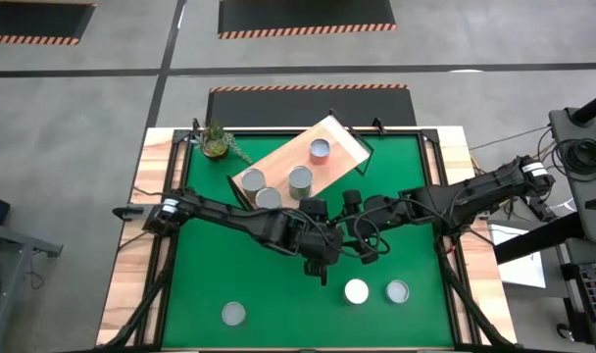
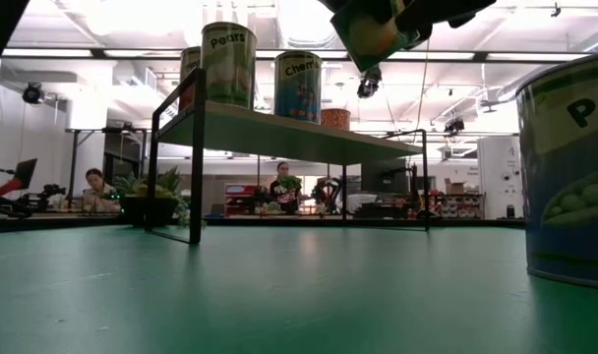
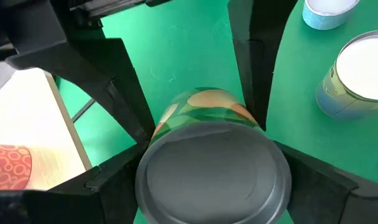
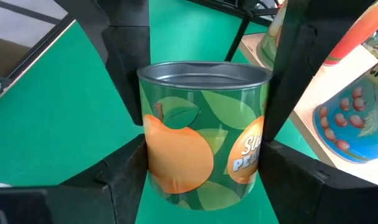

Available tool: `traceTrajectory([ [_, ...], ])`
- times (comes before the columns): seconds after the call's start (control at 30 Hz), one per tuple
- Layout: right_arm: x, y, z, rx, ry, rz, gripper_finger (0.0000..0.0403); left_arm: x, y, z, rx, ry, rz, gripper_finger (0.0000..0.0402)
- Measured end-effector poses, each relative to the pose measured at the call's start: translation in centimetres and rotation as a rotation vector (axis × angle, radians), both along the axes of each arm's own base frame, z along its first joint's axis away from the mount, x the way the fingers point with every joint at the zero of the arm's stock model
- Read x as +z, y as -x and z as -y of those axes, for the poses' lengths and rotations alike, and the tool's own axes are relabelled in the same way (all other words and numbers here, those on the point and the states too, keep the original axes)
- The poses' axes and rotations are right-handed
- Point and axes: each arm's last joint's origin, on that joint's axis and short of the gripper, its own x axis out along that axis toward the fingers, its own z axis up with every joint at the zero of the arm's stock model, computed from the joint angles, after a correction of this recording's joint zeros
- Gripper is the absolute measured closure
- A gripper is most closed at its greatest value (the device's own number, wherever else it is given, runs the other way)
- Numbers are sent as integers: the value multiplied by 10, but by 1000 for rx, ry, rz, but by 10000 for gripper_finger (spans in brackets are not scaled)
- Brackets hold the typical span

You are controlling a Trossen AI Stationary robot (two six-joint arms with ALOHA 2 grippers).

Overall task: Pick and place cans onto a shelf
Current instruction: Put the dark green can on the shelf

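Note:
A can with a green and orange peach label (image 4: 201,155) is held up in the air between both grippers, near the shelf's near edge; it also shows in the left wrist view (image 3: 204,115) and at the top of the low view (image 2: 373,29). My left gripper (image 3: 214,180) and my right gripper (image 4: 204,177) meet over the table's middle (image 1: 337,240), each shut on this can. The light-wood shelf (image 1: 278,157) carries several cans (image 1: 300,179). Three cans stand on the mat near the front: (image 1: 233,313), (image 1: 356,291), (image 1: 397,291). My left gripper pinches the can's round side between its two fingers (image 3: 124,180), close to the grey flat end (image 3: 214,168). The can is lifted clear of the table. My right gripper pinches the can's labelled side (image 4: 153,163) between its two fingers (image 4: 124,171), on the half away from the grey rim (image 4: 201,71). The left gripper's fingers (image 4: 124,68) flank the rim end. The can is clear of the table.
A small potted plant (image 1: 217,142) stands at the shelf's far left corner. In the low view a large pea can (image 2: 574,177) stands close at the right. People sit in the room beyond the table. Bare green mat (image 1: 239,255) lies between the shelf and the front cans.

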Motion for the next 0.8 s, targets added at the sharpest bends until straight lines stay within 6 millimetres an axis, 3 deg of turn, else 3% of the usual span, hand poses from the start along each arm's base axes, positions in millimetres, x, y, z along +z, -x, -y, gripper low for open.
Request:
traceTrajectory([
  [0.27, 0, 0, 0, -11, -11, 2, 144, 9, 1, 0, -27, -10, 22, 56],
  [0.43, 0, 2, 3, -14, -7, -5, 143, 29, 7, 2, -61, -18, 64, 27],
  [0.6, -3, 10, 12, -45, -5, -10, 143, 51, 24, 7, -73, -83, 106, 20],
  [0.8, -6, 25, 32, -126, -34, 43, 143, 74, 57, 14, 20, -144, 163, 19],
])
